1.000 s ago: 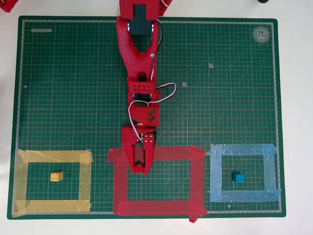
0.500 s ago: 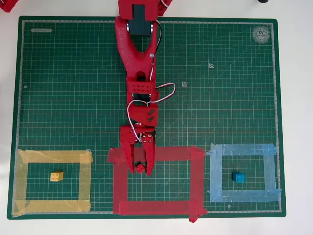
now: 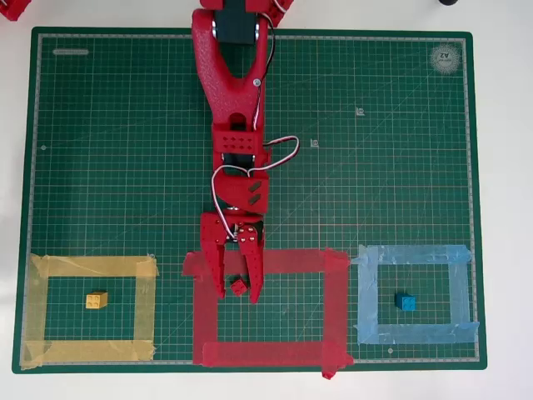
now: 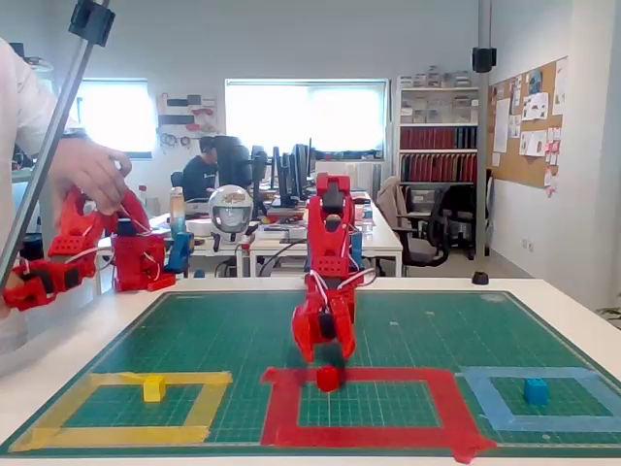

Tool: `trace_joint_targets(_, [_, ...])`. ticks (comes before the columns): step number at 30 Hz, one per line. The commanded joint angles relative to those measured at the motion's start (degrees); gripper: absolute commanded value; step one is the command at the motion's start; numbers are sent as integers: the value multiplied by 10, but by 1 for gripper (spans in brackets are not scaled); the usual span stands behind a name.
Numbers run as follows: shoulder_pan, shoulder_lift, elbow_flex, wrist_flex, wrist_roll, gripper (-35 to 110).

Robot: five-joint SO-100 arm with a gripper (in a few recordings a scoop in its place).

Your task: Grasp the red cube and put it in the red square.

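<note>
Green gridded cutting mat [image 3: 125,125] on a pale tabletop, office desks and bright windows behind; that was your working ground.

Your gripper [image 3: 236,292] stood with its jaws spread, one finger either side of the red cube [image 3: 239,287] but no longer pinching it. A second before, those jaws had been closed together over the same spot with the cube hidden between them; half a second before, they had begun to part and the cube showed. By this moment the whole arm had risen slightly straight up, and the cube sat on the mat between the fingertips. In the fixed view it rested on the surface just under the gripper [image 4: 325,351], at the inner edge of the tape.

You had set it inside the red square [image 3: 337,308], close to the top strip rather than the middle. I would judge the placement done, with only the retreat left.

Cube: small, hard, bright plastic, studded on top. Square: matte red tape strips, corners overlapped and ragged, one end curled off the mat at the lower right. Arm: glossy red printed plastic, white cable looped at the wrist.

Yellow block [image 3: 97,300] lay in the yellow tape outline [image 3: 146,304], blue block [image 3: 405,302] in the light blue tape outline [image 3: 458,292], both well apart from your gripper.
</note>
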Motion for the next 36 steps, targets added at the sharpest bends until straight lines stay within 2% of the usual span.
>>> trace_joint_targets(1, [12, 119, 29, -18, 2, 21])
trace_joint_targets(4, [18, 219, 103, -9, 3, 21])
trace_joint_targets(8, [38, 400, 258, 70, 3, 20])
trace_joint_targets(11, [47, 468, 342, 95, 3, 20])
trace_joint_targets(16, [53, 443, 401, 95, 0, 0])
trace_joint_targets(27, [36, 303, 338, 87, -2, 0])
trace_joint_targets(36, [29, 224, 287, 5, -2, 0])
